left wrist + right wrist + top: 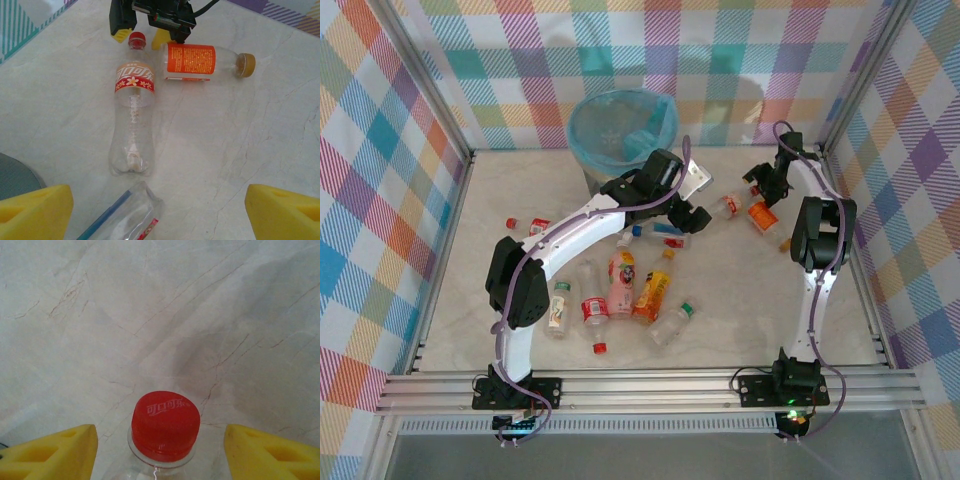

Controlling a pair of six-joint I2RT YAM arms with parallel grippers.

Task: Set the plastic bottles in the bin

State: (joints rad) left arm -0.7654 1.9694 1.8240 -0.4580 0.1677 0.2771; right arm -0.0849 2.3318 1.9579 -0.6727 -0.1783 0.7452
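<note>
The bin [620, 128], grey mesh with a light blue liner, stands at the back. Plastic bottles lie scattered on the table. A clear bottle with a red label [133, 117] [725, 207] lies beside an orange bottle [200, 61] [762, 215]. My right gripper [160, 452] [140, 36] [757, 188] is open, its yellow fingertips either side of that clear bottle's red cap [165, 424] with gaps on both sides. My left gripper [159, 215] [695, 217] is open, high over the table. The end of another clear bottle [125, 215] lies between its fingers, nearer the left one.
More bottles lie in the middle: a pink one [621, 285], a yellow-orange one [653, 295], clear ones [672, 322] [558, 305] [592, 300], and small ones at the left [535, 227]. A bottle's red cap [600, 348] sits near the front. Checked walls close in the table.
</note>
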